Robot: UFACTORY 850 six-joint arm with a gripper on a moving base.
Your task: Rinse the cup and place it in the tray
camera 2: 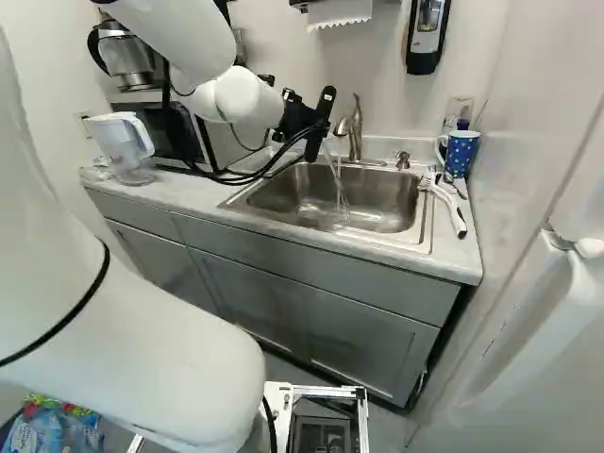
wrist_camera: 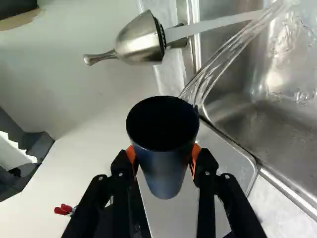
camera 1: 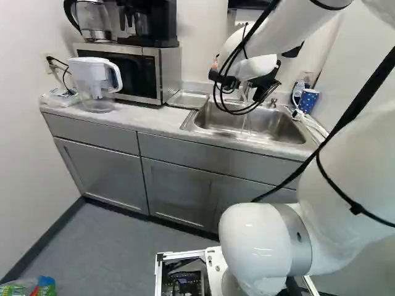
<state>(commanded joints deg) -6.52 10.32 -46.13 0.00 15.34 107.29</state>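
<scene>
My gripper [camera 2: 316, 121] hangs at the back-left side of the sink in the right base view, above counter height. In the wrist view the gripper [wrist_camera: 163, 161] is shut on the dark blue cup [wrist_camera: 163, 173], an orange pad on either side; the cup's round open mouth faces the camera and looks dark inside. Running water [wrist_camera: 218, 64] reaches the cup's rim there; whether it enters is unclear. The faucet [camera 2: 352, 132] stands behind the sink [camera 2: 311, 189]. The metal tray [camera 1: 187, 99] lies left of the sink. Both base views hide the cup.
A water pitcher [camera 1: 95, 80] and a microwave [camera 1: 133, 69] stand left of the tray. Right of the sink are a dotted blue mug [camera 2: 460, 153] and a white brush [camera 2: 445, 203]. A soap dispenser [camera 2: 427, 33] hangs on the wall above.
</scene>
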